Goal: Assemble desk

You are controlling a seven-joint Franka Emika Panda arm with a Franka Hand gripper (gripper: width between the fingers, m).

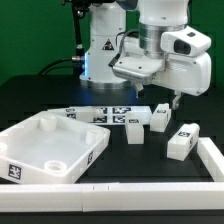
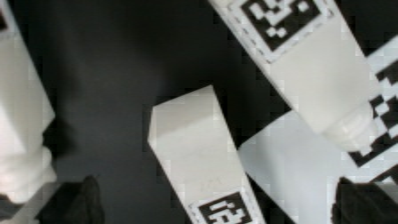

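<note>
The white desk top (image 1: 50, 150) lies at the front of the exterior view's left, rim up, with round corner sockets. Three white tagged legs lie loose on the black table: one (image 1: 133, 128), one (image 1: 160, 118) and one (image 1: 181, 141). My gripper (image 1: 173, 101) hangs just above the middle of these legs. In the wrist view my gripper (image 2: 228, 205) is open and empty, and its dark fingertips (image 2: 71, 200) stand on either side of a leg (image 2: 199, 155) lying below. Two more legs (image 2: 302, 50) (image 2: 347, 150) lie beside it.
The marker board (image 1: 95, 113) lies flat behind the legs. A white raised rail (image 1: 212, 160) runs along the table's front and the exterior view's right. The robot base (image 1: 100, 50) stands at the back. A white edge (image 2: 18, 110) shows in the wrist view.
</note>
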